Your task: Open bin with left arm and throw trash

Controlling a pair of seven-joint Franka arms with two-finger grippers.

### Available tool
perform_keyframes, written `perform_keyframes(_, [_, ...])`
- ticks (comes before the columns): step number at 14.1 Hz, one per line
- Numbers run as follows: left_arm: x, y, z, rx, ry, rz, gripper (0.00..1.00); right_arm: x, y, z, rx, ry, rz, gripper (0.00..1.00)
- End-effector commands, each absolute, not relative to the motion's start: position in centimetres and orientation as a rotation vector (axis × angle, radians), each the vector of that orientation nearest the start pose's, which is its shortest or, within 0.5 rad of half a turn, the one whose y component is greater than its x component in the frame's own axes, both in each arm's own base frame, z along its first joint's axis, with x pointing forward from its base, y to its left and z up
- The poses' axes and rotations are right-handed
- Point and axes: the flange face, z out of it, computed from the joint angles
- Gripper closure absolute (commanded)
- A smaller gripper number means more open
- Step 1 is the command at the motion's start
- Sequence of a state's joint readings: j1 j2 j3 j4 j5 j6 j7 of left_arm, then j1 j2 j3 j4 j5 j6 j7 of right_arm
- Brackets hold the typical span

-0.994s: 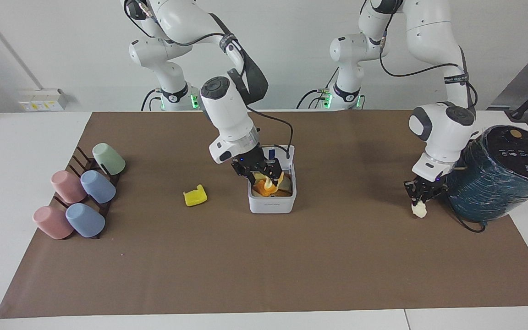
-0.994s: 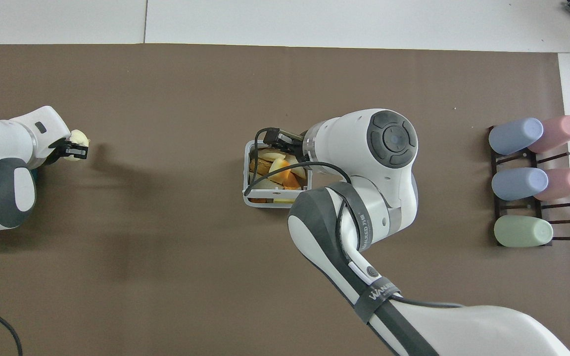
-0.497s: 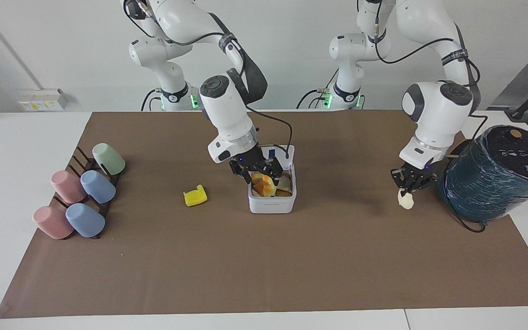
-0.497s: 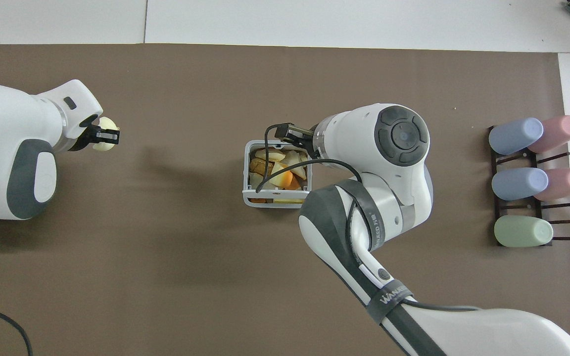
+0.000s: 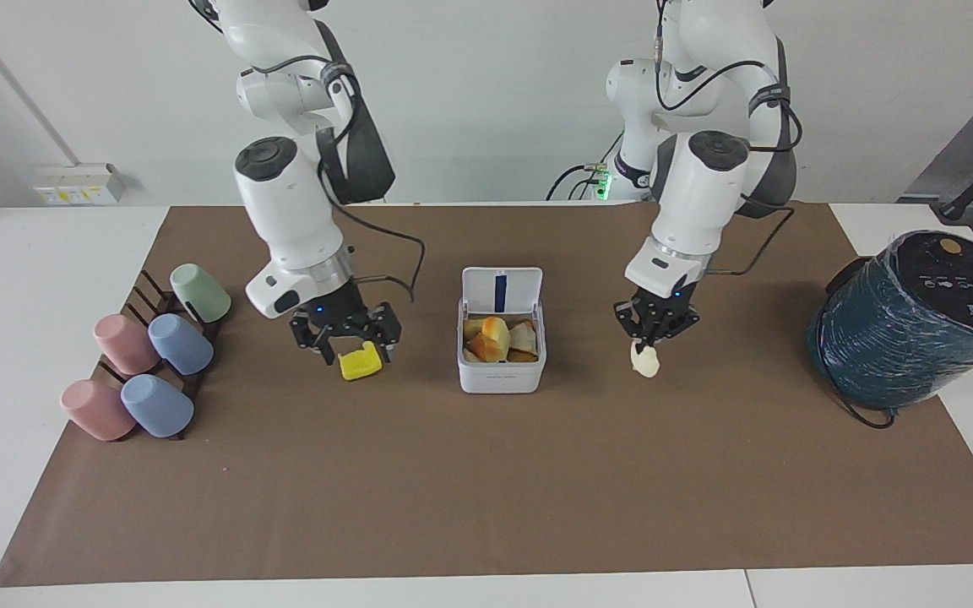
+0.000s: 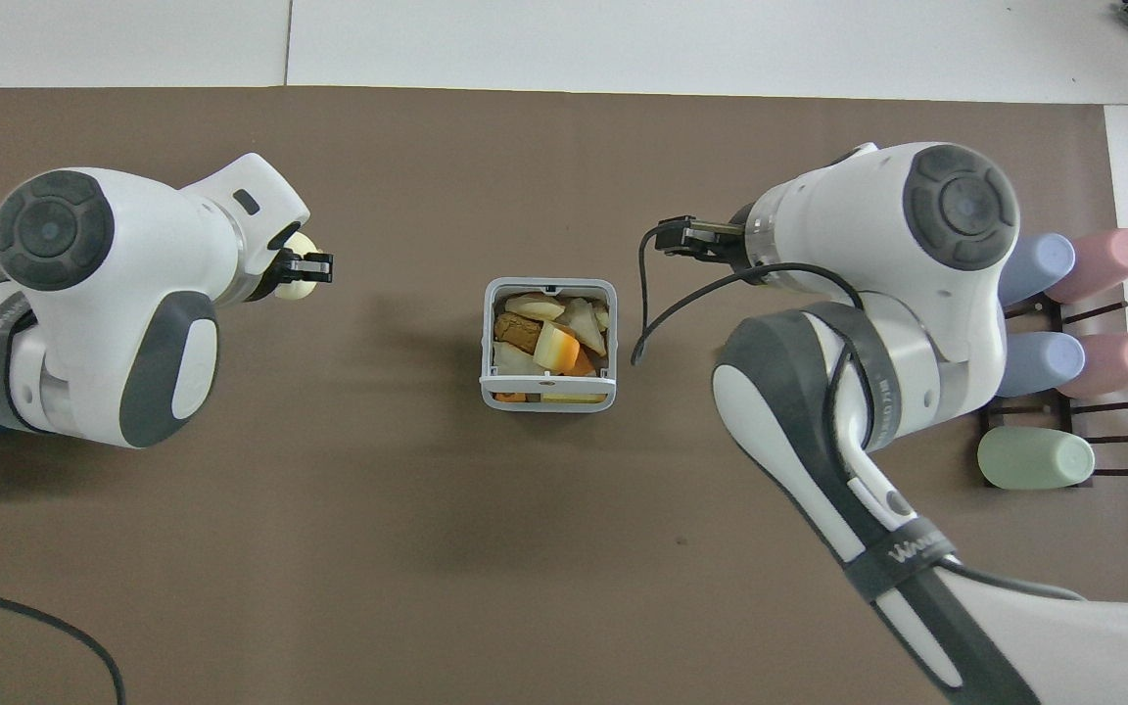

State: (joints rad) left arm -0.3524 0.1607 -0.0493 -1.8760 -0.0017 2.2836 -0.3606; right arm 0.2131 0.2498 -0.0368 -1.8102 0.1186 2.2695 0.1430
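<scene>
The white bin (image 5: 501,373) stands mid-mat with its lid (image 5: 501,291) up, blue strip showing. The orange-yellow wedge (image 5: 494,331) lies in it among other scraps; it also shows in the overhead view (image 6: 556,347). My right gripper (image 5: 351,342) is open, high over the yellow notched piece (image 5: 360,364). In the overhead view the right gripper (image 6: 670,240) covers that piece. My left gripper (image 5: 647,340) is shut on the cream-white lump (image 5: 644,362) and holds it over the mat beside the bin, toward the left arm's end. The overhead view shows the left gripper (image 6: 314,266) and the lump (image 6: 295,279).
A big dark teal wrapped cylinder (image 5: 909,329) stands at the left arm's end of the table. Several pastel cups lie on a dark rack (image 5: 149,355) at the right arm's end, also in the overhead view (image 6: 1034,458). The bin's rim (image 6: 486,343) is grey.
My right gripper left the orange wedge in the bin and moved over the yellow piece. My left gripper carried the cream lump from beside the cylinder toward the bin.
</scene>
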Motion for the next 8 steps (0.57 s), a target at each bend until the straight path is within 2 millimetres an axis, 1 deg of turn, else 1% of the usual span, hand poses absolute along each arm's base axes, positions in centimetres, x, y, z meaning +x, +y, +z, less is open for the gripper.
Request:
perform_keyframes(1, [56.2,-28.9,45.5,-3.306,-0.080,-0.387,1.00,61.1,10.6,38.1,-3.043,-0.095,-0.229,0.00])
perform_keyframes(3, [54.0,-32.7,45.5,-3.337,-0.020,-0.399,1.00,59.6,10.0,35.3,-3.054,-0.200,-0.160,0.00])
perform_keyframes(4, [53.1,-34.2,45.4,-3.345,-0.022,-0.390,1.00,58.7,10.2,33.8,-3.053,-0.224,-0.172,0.00])
perform_keyframes(5, [52.7,-34.9,45.5,-3.354,-0.053,-0.393,1.00,58.0,10.4,32.5,-3.048,-0.240,-0.193,0.00])
perform_keyframes(6, [52.0,-36.2,45.6,-3.368,-0.033,-0.417,0.79,57.4,11.0,31.6,-3.041,-0.305,-0.210,0.00])
perform_keyframes(7, [51.4,-37.0,45.5,-3.379,-0.014,-0.443,0.44,56.9,11.2,30.9,-3.039,-0.346,-0.228,0.00])
perform_keyframes(8, [51.4,-36.9,45.4,-3.378,-0.019,-0.441,0.13,56.8,11.2,30.5,-3.036,-0.365,-0.257,0.00])
